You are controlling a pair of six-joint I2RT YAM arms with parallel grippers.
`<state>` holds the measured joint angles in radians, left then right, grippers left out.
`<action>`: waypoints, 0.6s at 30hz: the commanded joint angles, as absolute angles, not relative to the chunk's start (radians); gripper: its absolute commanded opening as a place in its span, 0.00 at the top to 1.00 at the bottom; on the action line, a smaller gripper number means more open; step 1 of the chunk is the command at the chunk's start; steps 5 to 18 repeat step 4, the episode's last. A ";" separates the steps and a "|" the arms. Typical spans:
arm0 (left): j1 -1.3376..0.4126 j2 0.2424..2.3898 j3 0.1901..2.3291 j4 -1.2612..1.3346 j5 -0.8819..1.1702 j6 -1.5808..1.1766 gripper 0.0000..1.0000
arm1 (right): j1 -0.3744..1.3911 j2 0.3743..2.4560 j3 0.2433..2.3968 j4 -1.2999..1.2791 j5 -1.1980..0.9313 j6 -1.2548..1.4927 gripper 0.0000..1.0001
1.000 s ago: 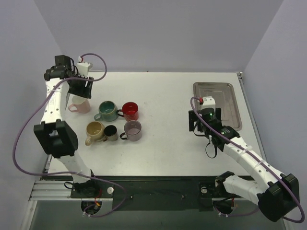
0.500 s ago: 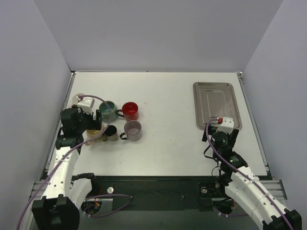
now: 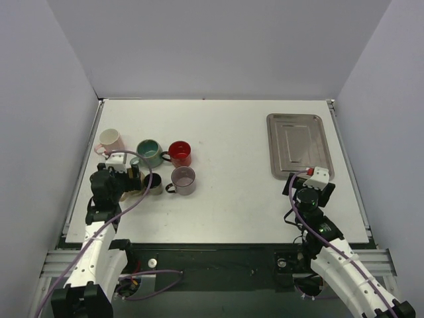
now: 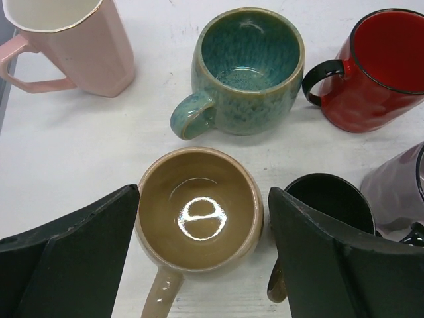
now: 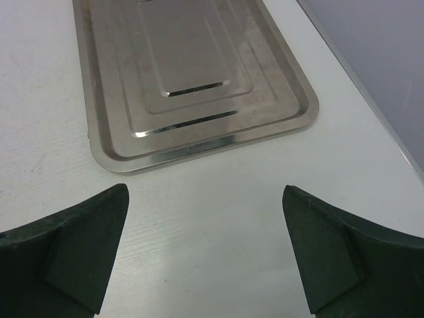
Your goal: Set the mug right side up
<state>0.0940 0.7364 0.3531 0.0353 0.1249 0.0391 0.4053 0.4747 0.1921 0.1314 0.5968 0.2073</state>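
Note:
Several mugs stand upright, mouths up, at the table's left. A pink mug (image 3: 109, 140) (image 4: 73, 43) is at the far left, apart from my left gripper. A teal mug (image 3: 149, 152) (image 4: 248, 66), a red mug (image 3: 179, 153) (image 4: 387, 69), a black mug (image 3: 154, 184) (image 4: 331, 202) and a purple mug (image 3: 183, 179) (image 4: 397, 189) stand beside it. My left gripper (image 3: 130, 175) (image 4: 202, 199) is open and empty, its jaws either side of a tan mug (image 4: 199, 209) without touching it. My right gripper (image 3: 309, 193) (image 5: 204, 192) is open and empty.
A metal tray (image 3: 299, 144) (image 5: 192, 79) lies at the back right, just beyond my right gripper. The mugs stand close together. The table's left edge is near the pink mug. Grey walls enclose the table on three sides.
My left gripper left the pink mug at the far left and drew back towards the near edge, over the tan mug. My right arm also drew back towards its base.

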 commanded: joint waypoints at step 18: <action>0.094 0.746 0.370 0.115 0.118 0.006 0.10 | 0.400 0.466 0.190 0.175 0.637 0.199 0.05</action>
